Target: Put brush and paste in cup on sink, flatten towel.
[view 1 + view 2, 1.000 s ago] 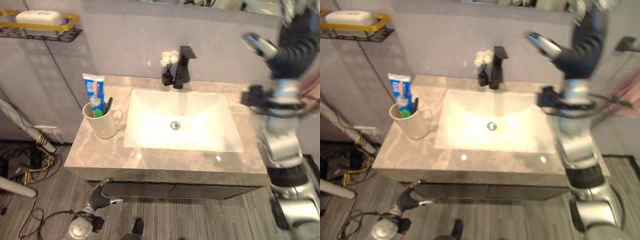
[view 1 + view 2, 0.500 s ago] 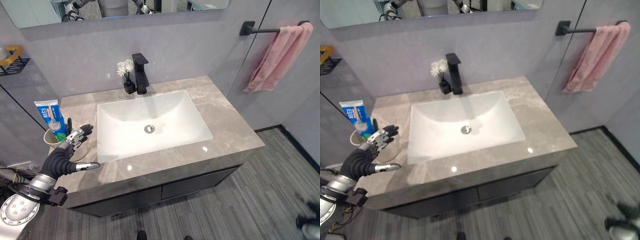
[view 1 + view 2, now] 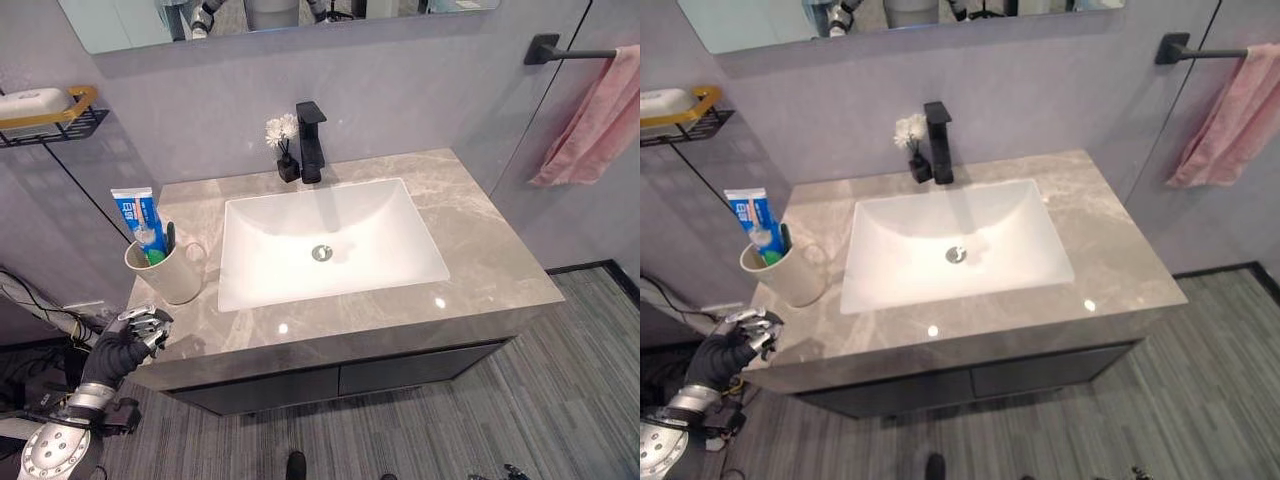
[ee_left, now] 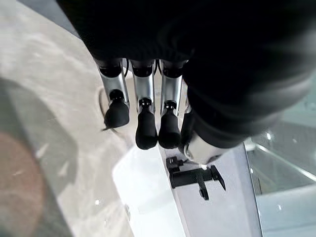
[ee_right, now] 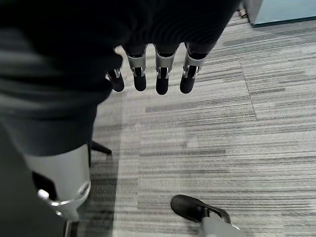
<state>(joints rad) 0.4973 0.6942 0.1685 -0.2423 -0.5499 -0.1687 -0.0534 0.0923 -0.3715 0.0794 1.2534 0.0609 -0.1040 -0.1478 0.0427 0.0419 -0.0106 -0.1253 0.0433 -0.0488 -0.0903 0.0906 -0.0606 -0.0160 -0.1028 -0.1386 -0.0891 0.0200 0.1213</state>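
Observation:
A cream cup (image 3: 172,274) stands on the grey stone counter (image 3: 487,247) left of the white sink (image 3: 330,245). A blue-and-white paste tube (image 3: 135,214) and a green brush (image 3: 168,238) stick up out of it. A pink towel (image 3: 598,122) hangs bunched on a black bar (image 3: 560,50) on the right wall. My left hand (image 3: 130,338) is low by the counter's front left corner, below the cup, fingers curled and holding nothing. My right hand (image 5: 148,74) hangs over the striped floor, fingers spread, with nothing in it.
A black faucet (image 3: 312,140) and a small vase of white flowers (image 3: 284,150) stand behind the sink. A wire shelf with a soap bar (image 3: 45,105) is fixed to the left wall. A mirror (image 3: 270,12) runs above the counter.
The camera has swung, so the whole scene sits further right. My left hand has dropped from beside the cup to the counter's edge, and its spread fingers have curled.

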